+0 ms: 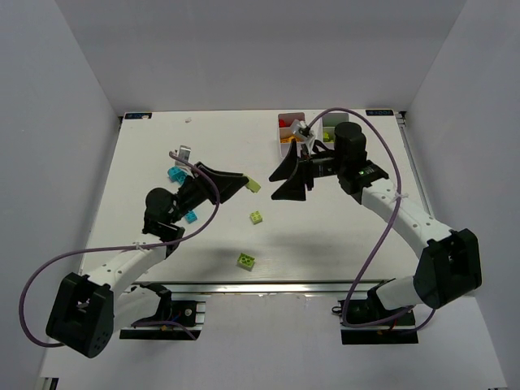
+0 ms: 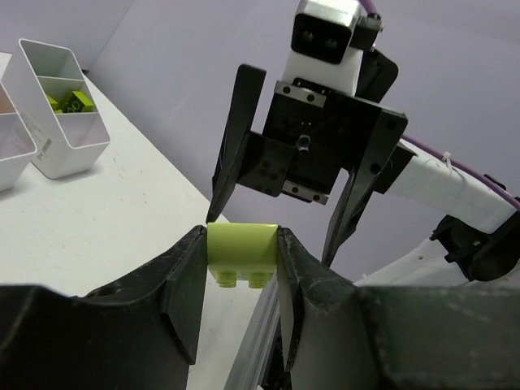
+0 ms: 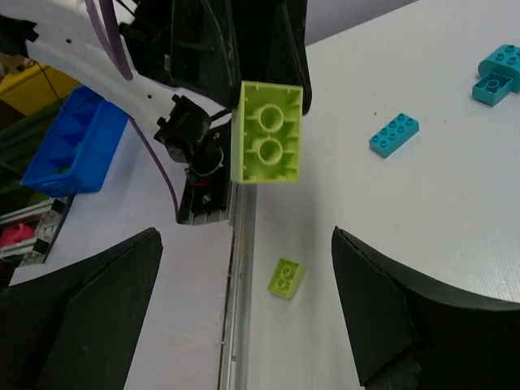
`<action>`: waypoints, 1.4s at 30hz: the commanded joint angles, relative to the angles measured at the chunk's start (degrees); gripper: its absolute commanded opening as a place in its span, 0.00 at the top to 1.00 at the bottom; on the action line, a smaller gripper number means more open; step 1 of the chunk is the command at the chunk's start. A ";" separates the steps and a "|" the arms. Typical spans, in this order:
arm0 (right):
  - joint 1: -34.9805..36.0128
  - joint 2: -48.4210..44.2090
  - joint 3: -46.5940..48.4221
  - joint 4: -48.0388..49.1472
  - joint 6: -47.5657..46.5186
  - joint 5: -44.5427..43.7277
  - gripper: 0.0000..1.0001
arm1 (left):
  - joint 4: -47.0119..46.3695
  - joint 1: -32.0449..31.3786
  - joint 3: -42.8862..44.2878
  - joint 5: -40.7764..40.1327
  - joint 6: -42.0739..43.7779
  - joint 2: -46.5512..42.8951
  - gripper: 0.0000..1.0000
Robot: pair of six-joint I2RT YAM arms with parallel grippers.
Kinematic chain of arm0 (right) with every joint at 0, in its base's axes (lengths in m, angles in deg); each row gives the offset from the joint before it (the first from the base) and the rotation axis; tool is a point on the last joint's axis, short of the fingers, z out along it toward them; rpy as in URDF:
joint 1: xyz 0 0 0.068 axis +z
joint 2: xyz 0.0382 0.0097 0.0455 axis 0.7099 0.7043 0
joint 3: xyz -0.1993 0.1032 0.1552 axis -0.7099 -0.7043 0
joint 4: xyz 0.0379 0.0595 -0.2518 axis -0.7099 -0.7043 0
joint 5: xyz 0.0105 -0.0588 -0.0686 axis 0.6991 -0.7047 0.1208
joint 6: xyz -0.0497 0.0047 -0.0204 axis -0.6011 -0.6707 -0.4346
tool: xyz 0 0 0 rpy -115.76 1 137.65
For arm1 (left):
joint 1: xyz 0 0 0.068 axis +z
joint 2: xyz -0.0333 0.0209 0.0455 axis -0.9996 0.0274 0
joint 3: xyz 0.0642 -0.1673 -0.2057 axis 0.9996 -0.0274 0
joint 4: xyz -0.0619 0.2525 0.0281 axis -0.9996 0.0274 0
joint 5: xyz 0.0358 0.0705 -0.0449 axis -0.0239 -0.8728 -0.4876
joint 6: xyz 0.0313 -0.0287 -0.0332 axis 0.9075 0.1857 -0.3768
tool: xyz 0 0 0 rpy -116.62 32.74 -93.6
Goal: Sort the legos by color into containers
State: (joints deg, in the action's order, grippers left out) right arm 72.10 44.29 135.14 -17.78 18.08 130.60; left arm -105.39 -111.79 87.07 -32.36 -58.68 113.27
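At frame center, the left gripper [image 1: 246,184] clamped a lime lego brick [image 2: 241,250]; the right gripper [image 1: 284,184], facing it, gaped wide apart.

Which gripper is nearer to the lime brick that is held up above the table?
Left. The left gripper is shut on the lime brick. The right gripper faces it, open, without touching it.
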 commanded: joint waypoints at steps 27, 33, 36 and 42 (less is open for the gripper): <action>5.21 8.65 5.07 19.12 16.38 0.41 0.57 | -5.01 -1.78 -0.65 0.45 -1.09 1.72 0.82; 5.47 7.78 3.58 20.00 16.46 1.81 0.87 | -3.96 -1.78 -0.04 -1.13 -0.83 1.46 0.70; 5.38 6.81 2.79 19.91 16.03 2.52 0.96 | -1.15 -1.78 0.40 -3.76 0.40 0.24 0.50; 4.33 4.44 1.47 15.36 11.81 2.87 1.00 | 6.84 -1.70 1.98 -9.12 5.05 -1.79 0.25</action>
State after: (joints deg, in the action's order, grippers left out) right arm 76.80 51.94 137.11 -1.41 32.93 131.24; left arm -103.67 -113.51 86.52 -36.57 -56.74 113.18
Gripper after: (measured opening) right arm 0.412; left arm 0.726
